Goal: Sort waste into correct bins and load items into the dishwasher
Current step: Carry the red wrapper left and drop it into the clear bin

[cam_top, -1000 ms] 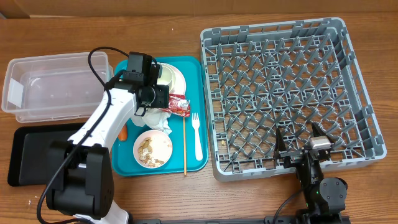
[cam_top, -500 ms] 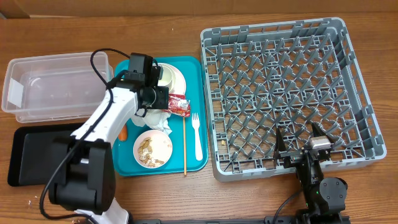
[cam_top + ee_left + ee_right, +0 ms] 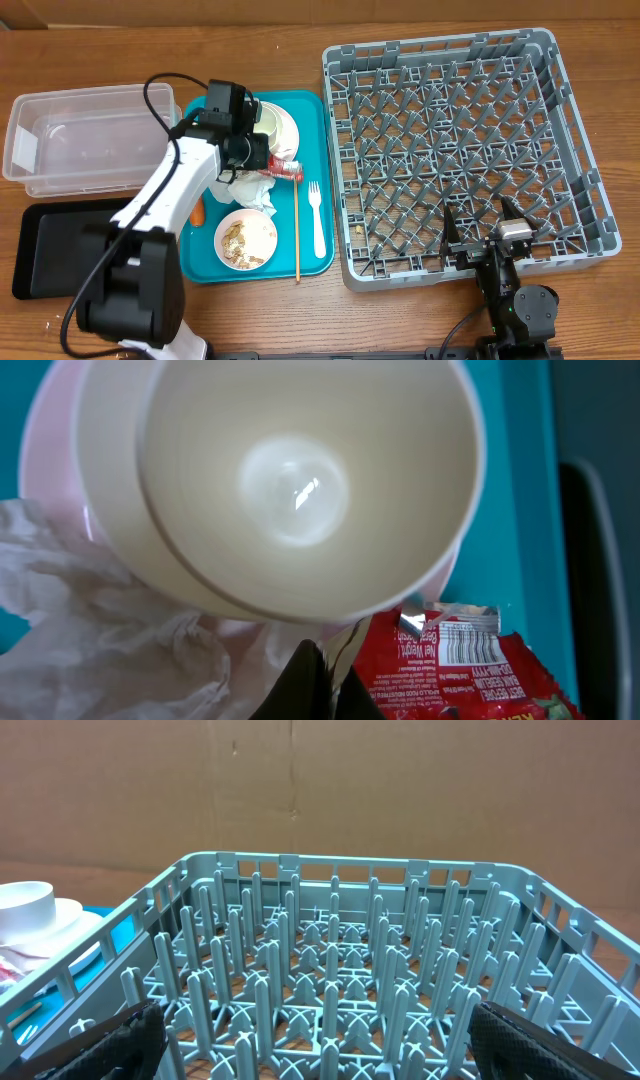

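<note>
1. Overhead: the left arm [image 3: 175, 185] reaches across the teal tray [image 3: 312, 110]. The left gripper [image 3: 268, 163] sits at the edge of the red foil packet [image 3: 288, 169]. The packet lies on the tray between the pink plate [image 3: 291, 125] and the white fork [image 3: 317, 212].
   - The gripper's black body covers its fingertips, so we cannot judge the grip from here.
   - The arm hides part of the white cup [image 3: 270, 120] on the plate and part of the crumpled napkins [image 3: 250, 190].
   - The carrot [image 3: 198, 213] only peeks out beside the arm.
   - A bowl [image 3: 246, 238] with beige scraps sits near the tray's front edge, and a thin wooden stick [image 3: 296, 235] lies beside the fork.
   - The clear tub [image 3: 60, 140] and black tray [image 3: 40, 245] lie left of the teal tray, and the arm's base overlaps the black tray.
   - The dish rack [image 3: 460, 150] stands to the right, with the right gripper [image 3: 480, 222] at its near wall.
2. Left wrist: the cup fills the frame, seen from above, with the plate's rim cut off at the top left.
   - The fingers [image 3: 300, 685] show as one dark wedge at the bottom edge, pressed together against the packet's left edge.
   - We read this as a pinch on the packet, though the contact itself is cut off.
   - Napkin folds lie at the lower left.
   - A dark shape at the right edge is too blurred to name.
3. Right wrist: the fingers [image 3: 120, 1040] show only as dark tips in the two bottom corners, spread wide and holding nothing.
   - The rack's pegs fill the view between them, in front of a cardboard wall [image 3: 320, 780].
   - The cup shows at the far left, cropped by the frame.
</note>
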`<action>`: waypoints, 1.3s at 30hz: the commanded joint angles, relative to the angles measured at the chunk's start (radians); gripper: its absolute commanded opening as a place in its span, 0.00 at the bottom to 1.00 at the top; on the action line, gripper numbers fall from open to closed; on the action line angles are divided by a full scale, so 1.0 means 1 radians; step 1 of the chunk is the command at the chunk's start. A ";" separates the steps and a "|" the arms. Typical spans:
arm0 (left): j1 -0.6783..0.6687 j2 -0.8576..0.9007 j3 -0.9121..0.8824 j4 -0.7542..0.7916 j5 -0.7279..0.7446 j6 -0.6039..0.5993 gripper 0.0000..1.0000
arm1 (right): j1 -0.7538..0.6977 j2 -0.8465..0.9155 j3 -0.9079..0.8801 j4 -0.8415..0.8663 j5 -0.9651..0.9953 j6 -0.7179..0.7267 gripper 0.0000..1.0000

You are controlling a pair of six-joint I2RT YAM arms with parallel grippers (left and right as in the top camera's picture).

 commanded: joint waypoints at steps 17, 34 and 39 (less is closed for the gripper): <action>0.285 -0.319 0.035 -0.101 0.008 0.049 0.04 | -0.005 -0.006 -0.011 0.006 0.001 -0.004 1.00; 0.696 -0.065 0.035 0.261 -0.063 0.164 0.16 | -0.005 -0.006 -0.011 0.006 0.001 -0.004 1.00; 0.722 -0.017 0.035 0.315 -0.122 0.167 0.26 | -0.005 -0.006 -0.011 0.006 0.001 -0.004 1.00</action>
